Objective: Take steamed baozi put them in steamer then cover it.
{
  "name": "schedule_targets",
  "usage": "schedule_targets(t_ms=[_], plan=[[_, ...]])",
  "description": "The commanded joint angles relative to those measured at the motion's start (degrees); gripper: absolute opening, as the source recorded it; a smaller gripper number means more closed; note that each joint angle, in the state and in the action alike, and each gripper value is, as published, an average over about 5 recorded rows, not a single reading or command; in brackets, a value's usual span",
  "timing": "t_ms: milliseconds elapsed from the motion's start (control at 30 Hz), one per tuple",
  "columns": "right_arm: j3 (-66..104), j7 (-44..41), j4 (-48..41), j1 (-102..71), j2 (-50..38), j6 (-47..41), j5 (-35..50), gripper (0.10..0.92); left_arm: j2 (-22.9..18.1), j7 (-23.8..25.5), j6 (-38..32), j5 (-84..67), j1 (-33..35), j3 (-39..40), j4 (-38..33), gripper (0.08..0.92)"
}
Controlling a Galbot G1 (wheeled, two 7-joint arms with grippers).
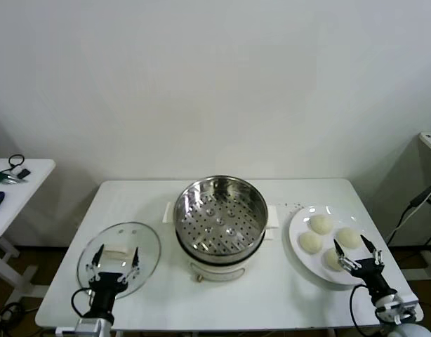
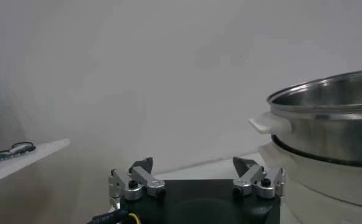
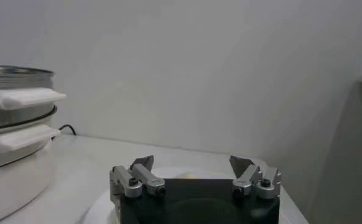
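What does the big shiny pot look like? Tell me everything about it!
The steamer is a round, shiny metal pot standing upright on a white base in the middle of the white table. It is open, with no lid on. Inside lies a tray full of little holes, with nothing on it. White handles stick out at its sides.

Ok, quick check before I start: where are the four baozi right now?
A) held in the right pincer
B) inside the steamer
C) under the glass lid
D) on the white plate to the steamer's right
D: all four baozi sit on the white plate, the steamer shows only its bare perforated tray, and the right pincer hangs open over the plate's near edge, holding nothing.
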Motion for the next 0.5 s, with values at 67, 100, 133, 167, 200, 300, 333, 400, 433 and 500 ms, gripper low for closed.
schedule_targets(t_ms=[67, 100, 133, 167, 200, 300, 333, 400, 433, 500], plan=[[0.68, -5.15, 0.17, 3.79, -4.07, -2.96, -7.55, 0.823, 0.34, -0.63, -0.01, -0.07, -0.23, 0.12, -0.18, 0.823], [0.59, -7.03, 0.19, 5.13, -5.72, -4.63, -9.25, 0.823, 0.45, -0.75, 0.02, -0.09, -0.23, 0.18, -0.15, 0.823], [0.31, -8.99, 0.10, 6.54, -7.79, -6.44, -10.51, 0.823, 0.57, -0.82, 0.04, -0.09, -0.16, 0.26, -0.17, 0.823], [-0.16, -10.85, -0.07, 7.89, -9.86, -8.10, -11.38, 0.823, 0.69, -0.83, 0.07, -0.09, -0.05, 0.35, -0.23, 0.823], [-0.87, -13.09, -0.41, 9.33, -12.33, -9.77, -12.22, 0.823, 0.83, -0.82, 0.10, -0.10, 0.12, 0.45, -0.35, 0.823], [-3.95, -20.02, -2.09, 13.64, -20.30, -13.76, -14.43, 0.823, 1.33, -0.85, -0.12, -0.17, 0.60, 0.72, -0.67, 0.823], [-5.13, -22.16, -2.75, 15.05, -22.91, -15.10, -15.25, 0.823, 1.50, -0.89, -0.23, -0.22, 0.72, 0.77, -0.75, 0.823], [-7.38, -24.88, -3.97, 17.23, -26.79, -16.81, -16.49, 0.823, 1.75, -0.95, -0.43, -0.45, 0.90, 0.83, -0.87, 0.823], [-8.46, -25.94, -4.69, 18.11, -28.46, -17.23, -17.03, 0.823, 1.86, -0.99, -0.45, -0.68, 0.98, 0.84, -0.95, 0.823], [-11.19, -28.42, -6.34, 19.82, -31.91, -17.56, -18.60, 0.823, 2.06, -1.19, -0.47, -1.27, 1.06, 0.88, -1.07, 0.823]])
